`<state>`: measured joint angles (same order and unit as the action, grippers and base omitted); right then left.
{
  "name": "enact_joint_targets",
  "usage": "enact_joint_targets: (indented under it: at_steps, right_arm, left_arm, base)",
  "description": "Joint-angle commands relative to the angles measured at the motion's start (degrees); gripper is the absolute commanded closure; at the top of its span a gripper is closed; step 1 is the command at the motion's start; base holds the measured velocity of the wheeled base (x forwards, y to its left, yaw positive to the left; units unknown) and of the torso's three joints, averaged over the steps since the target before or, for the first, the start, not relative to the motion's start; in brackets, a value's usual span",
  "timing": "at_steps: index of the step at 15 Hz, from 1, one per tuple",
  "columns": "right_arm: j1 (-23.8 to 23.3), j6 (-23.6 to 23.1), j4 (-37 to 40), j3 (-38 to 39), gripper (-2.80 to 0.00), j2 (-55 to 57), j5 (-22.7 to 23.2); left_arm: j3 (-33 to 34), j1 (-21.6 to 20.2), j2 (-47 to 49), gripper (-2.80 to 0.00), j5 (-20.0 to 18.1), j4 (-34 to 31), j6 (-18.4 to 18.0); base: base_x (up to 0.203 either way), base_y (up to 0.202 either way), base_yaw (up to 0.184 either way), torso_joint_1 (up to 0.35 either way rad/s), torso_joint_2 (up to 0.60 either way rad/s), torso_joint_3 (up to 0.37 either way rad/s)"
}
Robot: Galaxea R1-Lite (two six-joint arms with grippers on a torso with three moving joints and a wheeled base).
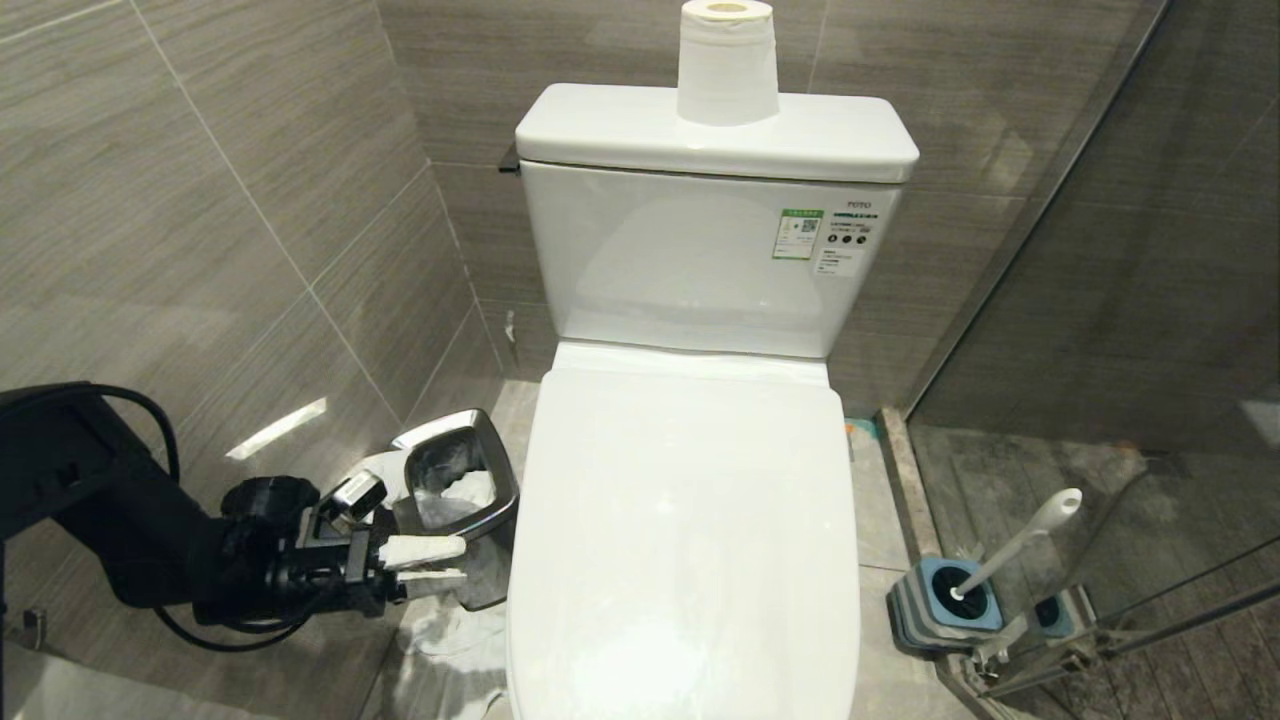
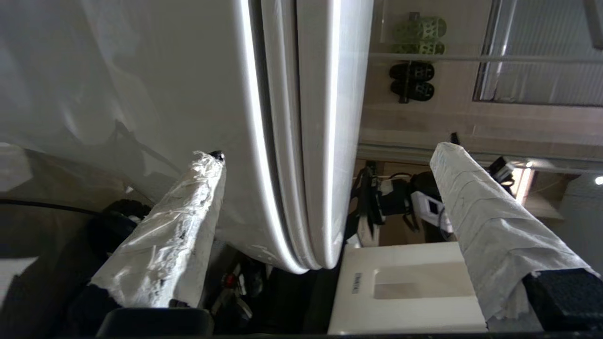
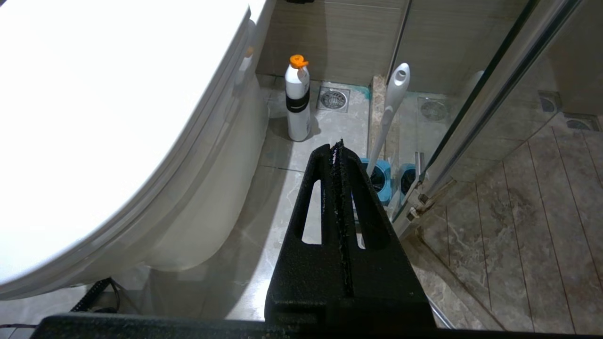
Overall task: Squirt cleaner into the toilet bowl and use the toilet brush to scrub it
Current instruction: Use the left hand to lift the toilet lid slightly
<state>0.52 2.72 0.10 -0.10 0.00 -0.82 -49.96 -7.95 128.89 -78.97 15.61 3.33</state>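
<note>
The white toilet bowl point(image 1: 690, 520) has its lid down, so the basin and any cleaner in it are hidden. My left gripper point(image 1: 462, 563) is low at the toilet's left side, just short of the lid's edge. It is open, its two white-wrapped fingers point(image 2: 188, 226) empty. In the left wrist view the left gripper point(image 2: 330, 153) faces the stacked edges of lid, seat and rim point(image 2: 301, 141). The toilet brush point(image 1: 1020, 540) stands in its grey-and-blue holder point(image 1: 945, 600) to the toilet's right. My right gripper point(image 3: 337, 143) is shut and empty above the floor, short of the toilet brush point(image 3: 391, 108).
A steel waste bin point(image 1: 460, 480) with crumpled paper stands just behind the left gripper. A white bottle with an orange cap point(image 3: 297, 103) stands on the floor by the toilet's right side. The glass shower door point(image 1: 1150, 400) closes off the right. A paper roll point(image 1: 727, 60) sits on the tank.
</note>
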Motion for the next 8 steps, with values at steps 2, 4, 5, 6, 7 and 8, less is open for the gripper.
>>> enact_joint_targets:
  at_steps: [2,4,5,6,7,8]
  right_arm:
    - [0.00,0.01,-0.01,0.01,0.00,0.09,0.03]
    - [0.02,0.01,-0.01,0.01,0.00,0.09,-0.05]
    - [0.03,0.01,-0.01,0.01,0.00,0.09,-0.02]
    - [0.00,0.01,-0.01,0.01,0.00,0.09,0.03]
    - [0.01,0.01,-0.01,0.01,0.00,0.09,-0.04]
    - [0.00,0.01,-0.01,0.01,0.00,0.09,0.03]
  left_arm:
    - [5.36,0.92,-2.74,-2.80,-0.28,3.76,0.01]
    - [6.44,1.01,-4.26,-2.80,-0.28,3.82,0.01]
    - [7.19,1.01,-4.93,-2.80,-0.29,3.86,0.01]
    - [8.17,0.95,-5.34,-2.80,-0.31,3.90,0.01]
    - [9.45,0.93,-5.97,-2.80,-0.31,3.93,-0.01]
    - [10.61,0.69,-6.78,-2.80,-0.33,4.08,-0.01]
  base:
    - [0.000,0.000,0.000,0.000,0.00,0.000]
    - [0.000,0.000,0.000,0.000,0.00,0.000]
    - [0.000,0.000,0.000,0.000,0.00,0.000]
    - [0.000,0.000,0.000,0.000,0.00,0.000]
    - [0.000,0.000,0.000,0.000,0.00,0.000]
    - [0.000,0.000,0.000,0.000,0.00,0.000]
